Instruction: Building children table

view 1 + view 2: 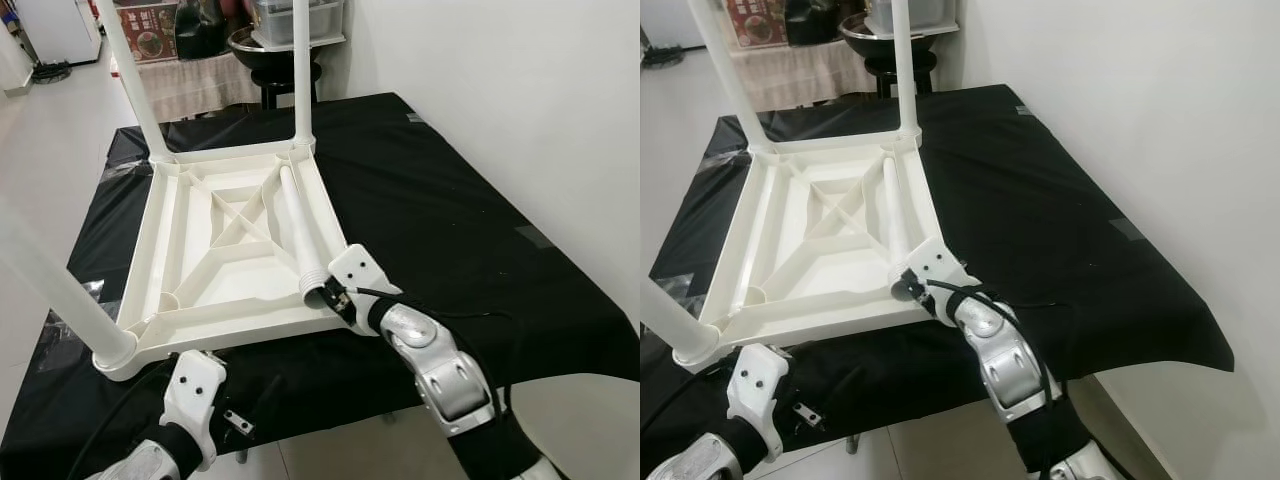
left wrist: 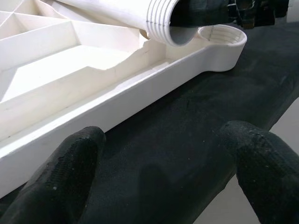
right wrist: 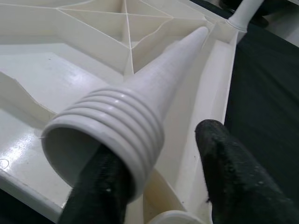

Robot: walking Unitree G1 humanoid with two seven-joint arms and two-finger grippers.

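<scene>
The white plastic tabletop (image 1: 205, 265) lies upside down on a black cloth (image 1: 450, 200). Three white legs stand screwed into its corners: far left (image 1: 135, 85), far right (image 1: 302, 70) and near left (image 1: 50, 285). A loose leg (image 1: 297, 222) lies along the right inner side, its threaded end (image 3: 110, 133) raised beside the empty near-right socket (image 2: 224, 39). My right gripper (image 3: 159, 144) is open at that end; one finger (image 3: 100, 186) is inside it and the other (image 3: 233, 168) stands apart. My left gripper (image 2: 163, 177) is open over the cloth, just before the tabletop's near rim (image 2: 117, 105).
A white wall (image 1: 520, 90) runs close along the right side. The cloth's front edge (image 1: 330, 410) hangs above the floor just before me. A small metal piece (image 1: 238, 422) there is part of my left gripper. A black stool with a pot (image 1: 275, 55) and a cloth-covered stand (image 1: 190, 80) are behind.
</scene>
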